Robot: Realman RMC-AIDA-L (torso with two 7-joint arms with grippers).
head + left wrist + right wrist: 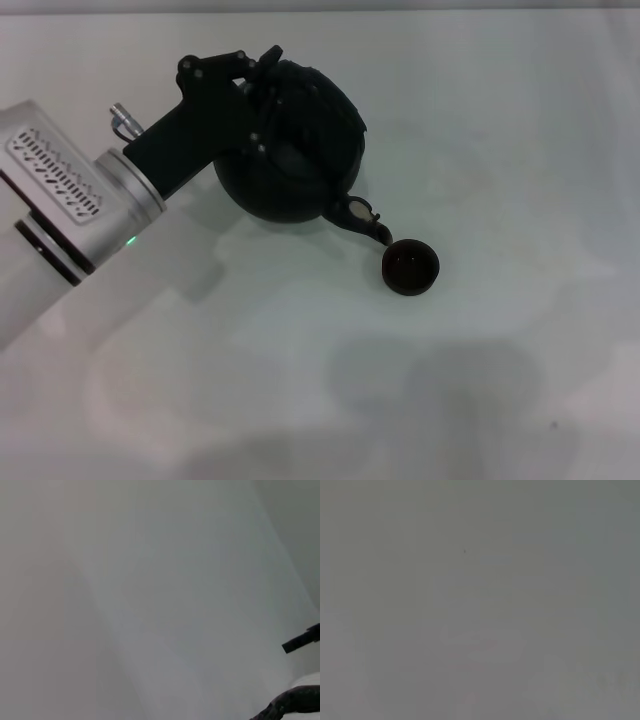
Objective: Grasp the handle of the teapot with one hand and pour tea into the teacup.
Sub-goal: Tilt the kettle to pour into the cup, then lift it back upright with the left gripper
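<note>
On a plain white table point(520, 120), the left gripper point(262, 62) is clenched on the handle point(300, 75) of the black teapot point(290, 150), which is tilted so its spout point(365, 218) sits just above the teacup point(411, 267). Good pouring likely needs a slow, steady tilt with the spout kept over the cup. The right gripper is out of sight.

I see a matte black teapot point(290, 150) with a pale mark on its spout point(362, 214). The teacup point(411, 268) is dark brown-black, and my left gripper point(250, 75) is black on a silver arm point(75, 205)
</note>
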